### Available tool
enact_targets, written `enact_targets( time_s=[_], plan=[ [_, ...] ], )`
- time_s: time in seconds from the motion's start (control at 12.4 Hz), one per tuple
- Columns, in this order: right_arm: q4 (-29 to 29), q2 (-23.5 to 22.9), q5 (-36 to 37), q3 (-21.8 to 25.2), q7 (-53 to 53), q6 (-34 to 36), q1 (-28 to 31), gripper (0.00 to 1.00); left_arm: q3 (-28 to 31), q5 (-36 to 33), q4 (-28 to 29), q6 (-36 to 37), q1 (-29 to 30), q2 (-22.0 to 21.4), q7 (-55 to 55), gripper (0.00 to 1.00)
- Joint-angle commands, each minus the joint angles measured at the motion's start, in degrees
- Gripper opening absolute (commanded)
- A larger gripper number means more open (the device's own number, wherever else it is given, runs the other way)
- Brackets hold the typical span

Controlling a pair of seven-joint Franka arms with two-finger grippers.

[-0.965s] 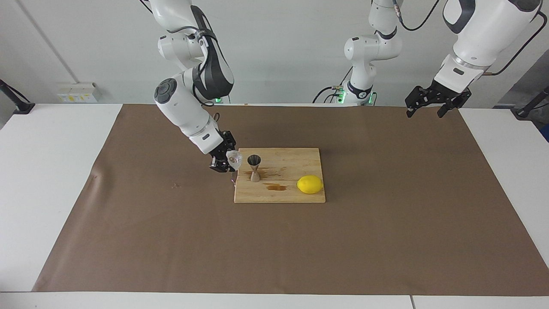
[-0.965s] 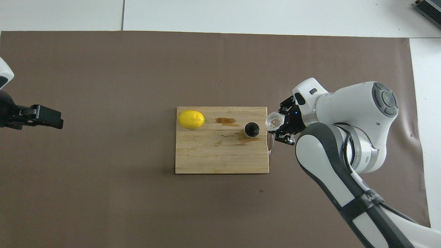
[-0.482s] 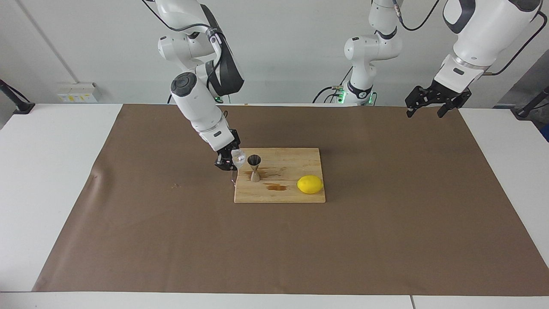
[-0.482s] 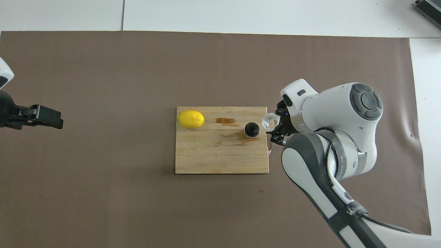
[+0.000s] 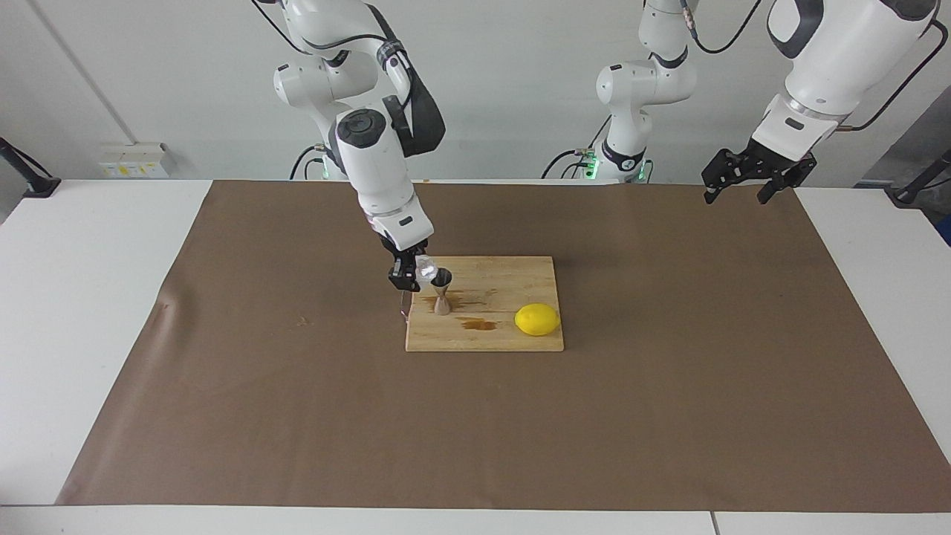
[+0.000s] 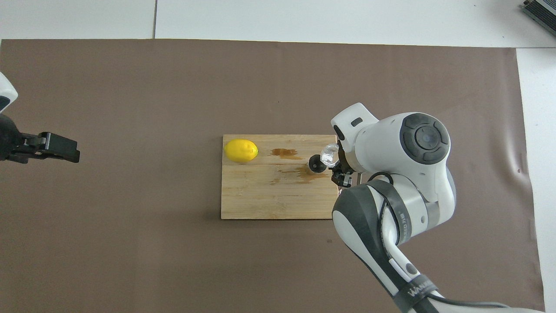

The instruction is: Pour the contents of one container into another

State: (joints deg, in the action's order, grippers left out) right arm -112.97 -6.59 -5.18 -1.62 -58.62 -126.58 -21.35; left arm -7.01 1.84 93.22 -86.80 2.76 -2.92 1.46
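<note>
A steel jigger [image 5: 441, 290] [image 6: 316, 164] stands upright on the wooden cutting board [image 5: 498, 334] [image 6: 269, 195], near the board's edge toward the right arm's end. My right gripper [image 5: 413, 275] [image 6: 336, 167] is shut on a small whitish translucent cup [image 5: 425, 269] [image 6: 329, 154]. The cup is tilted, its mouth against the jigger's rim. My left gripper [image 5: 745, 180] [image 6: 61, 149] waits open in the air over the left arm's end of the table.
A yellow lemon [image 5: 536, 319] [image 6: 241, 150] lies on the board at its end toward the left arm. Brown wet stains [image 5: 475, 322] [image 6: 284, 152] mark the board between jigger and lemon. A brown mat [image 5: 297, 416] covers the table.
The right arm has swung upright and carried the cup sideways over the board's edge to the jigger's rim, tilting it further. The left arm has not moved.
</note>
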Motion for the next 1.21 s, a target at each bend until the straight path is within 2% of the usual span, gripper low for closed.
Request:
enact_targets(
  time_s=[0.0,0.24,0.72,1.13],
  plan=[
    [1.70,0.18,5.24,-0.14,2.88,2.03,-0.10,0.26,-0.28,-0.87,0.99,0.58,0.58,-1.22,-0.14,1.00],
    [2.67,0.09,9.82,-0.14,6.32,3.53,-1.94,0.26,-0.28,-0.87,0.99,0.58,0.58,-1.22,-0.14,1.00],
    [2.41,0.26,14.13,-0.14,6.32,3.71,-2.82,0.26,-0.28,-0.87,0.99,0.49,0.58,-1.22,-0.14,1.00],
    [2.23,0.26,15.02,-0.14,6.24,3.71,-2.91,0.26,-0.28,-0.87,1.00,0.49,0.58,-1.22,-0.14,1.00]
  ],
)
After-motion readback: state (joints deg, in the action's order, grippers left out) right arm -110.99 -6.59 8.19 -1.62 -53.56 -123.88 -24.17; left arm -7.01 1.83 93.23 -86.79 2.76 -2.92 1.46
